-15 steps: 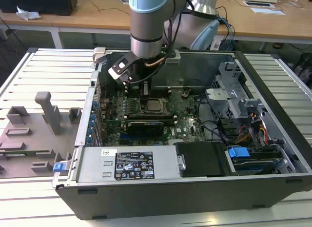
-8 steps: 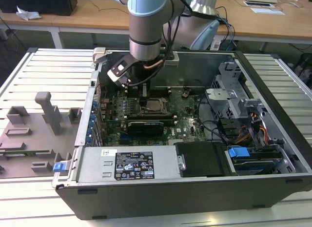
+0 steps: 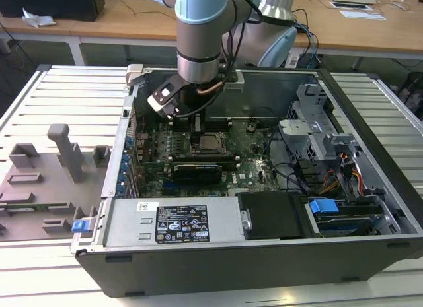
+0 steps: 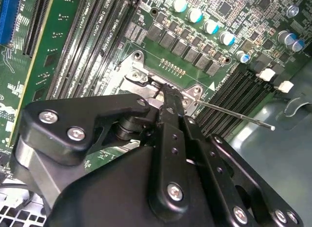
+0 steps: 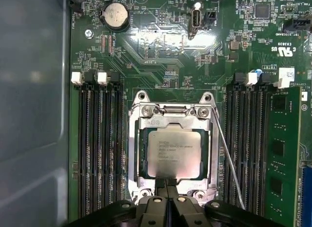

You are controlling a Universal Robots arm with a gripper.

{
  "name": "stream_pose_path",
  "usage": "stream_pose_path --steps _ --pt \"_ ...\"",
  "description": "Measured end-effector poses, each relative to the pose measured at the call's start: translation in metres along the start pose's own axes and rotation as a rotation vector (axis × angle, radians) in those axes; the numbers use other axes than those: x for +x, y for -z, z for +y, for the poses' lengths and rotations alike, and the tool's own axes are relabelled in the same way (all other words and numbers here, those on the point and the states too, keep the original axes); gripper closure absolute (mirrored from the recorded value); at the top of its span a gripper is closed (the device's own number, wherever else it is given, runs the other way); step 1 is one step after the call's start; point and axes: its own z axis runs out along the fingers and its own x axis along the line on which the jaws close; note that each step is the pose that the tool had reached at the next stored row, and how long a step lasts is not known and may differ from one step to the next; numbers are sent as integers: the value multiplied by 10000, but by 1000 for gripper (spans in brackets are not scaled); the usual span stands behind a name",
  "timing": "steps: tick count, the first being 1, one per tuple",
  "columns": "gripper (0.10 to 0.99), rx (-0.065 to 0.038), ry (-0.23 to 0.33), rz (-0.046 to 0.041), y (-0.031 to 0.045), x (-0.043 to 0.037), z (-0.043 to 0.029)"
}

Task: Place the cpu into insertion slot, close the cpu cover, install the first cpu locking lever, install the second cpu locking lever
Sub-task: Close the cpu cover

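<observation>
Gripper (image 5: 166, 182) clenched w/ tips at edge of cpu cover (image 5: 152, 122), which lies flat over cpu (image 5: 174, 151).

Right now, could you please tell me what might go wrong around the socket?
The shut claw sits at the edge of the cpu cover; a slip might scrape the cpu. One locking lever angles loose over the memory slots, so it could snag or bend.

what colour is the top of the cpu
Silver-grey metal; the cpu shows best in the first wrist view.
</observation>
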Motion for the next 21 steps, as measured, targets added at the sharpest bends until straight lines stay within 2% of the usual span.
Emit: stream_pose_path --steps 1,2,3,4,6,7,9,11,15,18,21 --pt "980 -2 1 7 16 1 1" --pt "980 2 7 -1 79 2 3" --pt "980 4 6 2 83 2 42" --pt "980 42 4 1 84 1 86" --pt "980 273 0 5 80 -2 258" --pt "980 348 -3 5 79 -4 320" --pt "980 410 -3 5 80 -7 392" --pt "980 411 -4 -3 107 -5 392" --pt "980 411 -4 -34 390 1 392" --pt "980 410 -6 -96 633 7 391" --pt "980 411 -7 -133 754 10 391"
